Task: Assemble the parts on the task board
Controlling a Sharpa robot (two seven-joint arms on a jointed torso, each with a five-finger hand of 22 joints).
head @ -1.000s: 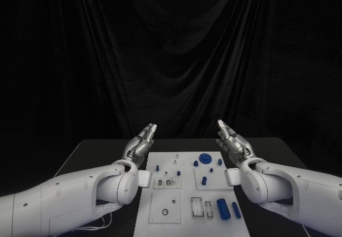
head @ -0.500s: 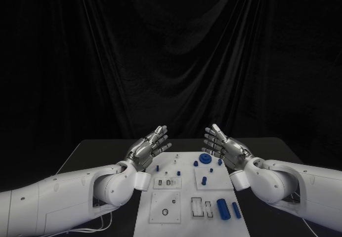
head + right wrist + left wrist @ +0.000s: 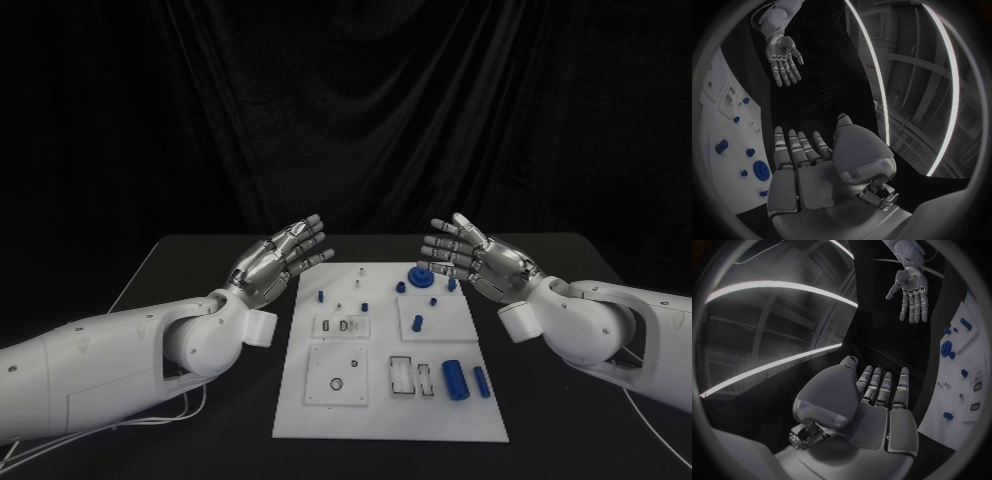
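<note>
Both hands up, nothing held. Left hand (image 3: pixel 278 262) hovers above the task board's (image 3: pixel 387 420) far-left corner, fingers spread, palm turned inward; right hand (image 3: pixel 476 262) mirrors it above the far-right corner. Board lies mid-desk; blue gear (image 3: pixel 420 277) near its far edge, two blue cylinders (image 3: pixel 464 381) lying by the near-right edge.

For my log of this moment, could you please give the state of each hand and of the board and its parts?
left hand: open, raised beside the board, holding nothing.
right hand: open, raised beside the board, holding nothing.
task board: flat on the table, untouched.
blue parts: on the board, none held.
</note>
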